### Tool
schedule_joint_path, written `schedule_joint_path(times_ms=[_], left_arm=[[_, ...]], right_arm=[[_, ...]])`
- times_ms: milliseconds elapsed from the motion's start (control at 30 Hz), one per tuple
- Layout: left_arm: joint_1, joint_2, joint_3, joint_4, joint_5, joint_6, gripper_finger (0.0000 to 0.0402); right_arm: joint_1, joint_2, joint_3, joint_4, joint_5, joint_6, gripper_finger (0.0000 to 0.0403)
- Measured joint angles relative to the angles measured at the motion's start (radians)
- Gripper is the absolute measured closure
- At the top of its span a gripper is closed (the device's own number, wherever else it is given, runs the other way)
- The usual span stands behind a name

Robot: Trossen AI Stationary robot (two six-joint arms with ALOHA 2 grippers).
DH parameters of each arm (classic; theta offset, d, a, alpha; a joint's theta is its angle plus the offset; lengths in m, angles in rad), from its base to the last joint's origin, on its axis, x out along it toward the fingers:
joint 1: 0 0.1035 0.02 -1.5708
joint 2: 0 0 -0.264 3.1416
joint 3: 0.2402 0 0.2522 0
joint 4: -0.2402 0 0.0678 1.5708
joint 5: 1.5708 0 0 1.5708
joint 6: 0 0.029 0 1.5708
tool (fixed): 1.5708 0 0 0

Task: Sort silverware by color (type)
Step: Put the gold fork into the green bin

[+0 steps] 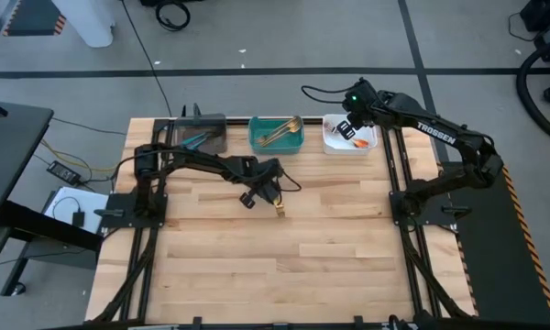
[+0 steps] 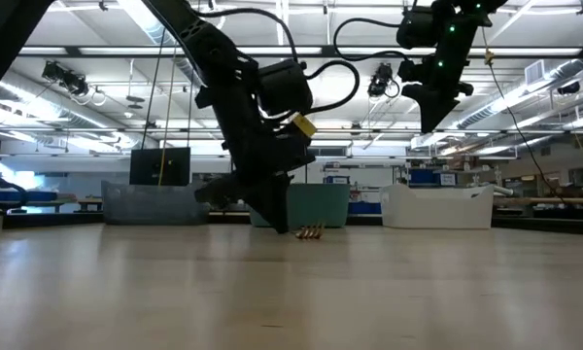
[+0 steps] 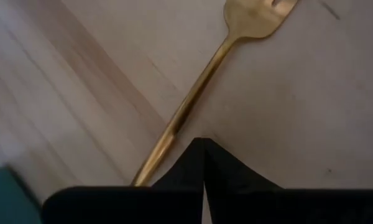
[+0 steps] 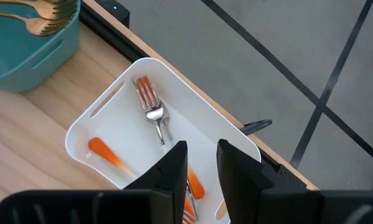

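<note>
Gold fork (image 3: 193, 102) lying on wooden table (image 3: 62, 93), closed dark fingers (image 3: 236, 177) over its handle

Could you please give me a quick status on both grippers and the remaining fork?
Left gripper down at the table, jaws shut beside the gold fork; grip unclear. Right gripper open above the white bin. Nothing in the way.
</note>
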Motion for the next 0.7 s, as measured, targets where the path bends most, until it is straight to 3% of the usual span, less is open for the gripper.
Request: schedule_joint_path(times_ms=[100,267,533,700], left_arm=[[-0.015,-0.018,-0.005,0.019,-0.071,0.000,0.0385],[-0.006,-0.032,-0.002,0.114,-0.086,0.000,0.0348],[-0.009,-0.031,-0.002,0.124,-0.058,0.026,0.0312],[-0.007,-0.026,-0.002,0.100,0.028,0.105,0.0310]], right_arm=[[0.000,0.000,0.000,0.000,0.000,0.000,0.0308],[0.000,0.000,0.000,0.000,0.000,0.000,0.0309],[0.000,0.000,0.000,-0.001,0.000,0.000,0.0309],[0.000,0.000,0.000,-0.001,0.000,0.000,0.0308]])
